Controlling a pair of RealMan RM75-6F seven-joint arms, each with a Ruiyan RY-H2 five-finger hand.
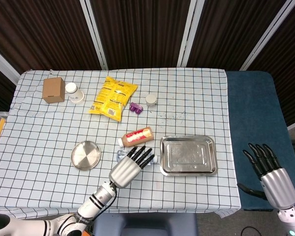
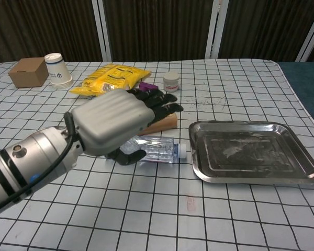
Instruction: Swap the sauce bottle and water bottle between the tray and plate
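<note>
The clear water bottle point(image 2: 156, 149) lies on its side on the cloth, its white cap just left of the steel tray point(image 2: 251, 157). My left hand point(image 2: 112, 125) hovers over it with fingers stretched out flat and the thumb by the bottle's near side; no fingers wrap it. In the head view that left hand point(image 1: 129, 167) covers most of the water bottle point(image 1: 119, 156). The brown sauce bottle point(image 1: 136, 136) lies just beyond; the chest view shows only one end of the sauce bottle point(image 2: 166, 124). The tray point(image 1: 188, 156) and round plate point(image 1: 86, 155) hold nothing. My right hand point(image 1: 268, 169) is open, off the table.
At the back stand a yellow snack bag point(image 1: 113, 98), a cardboard box point(image 1: 53, 90), a paper cup point(image 1: 73, 92), a purple object point(image 1: 135, 107) and a small white jar point(image 1: 151, 100). A blue surface point(image 1: 253, 123) lies to the right of the table.
</note>
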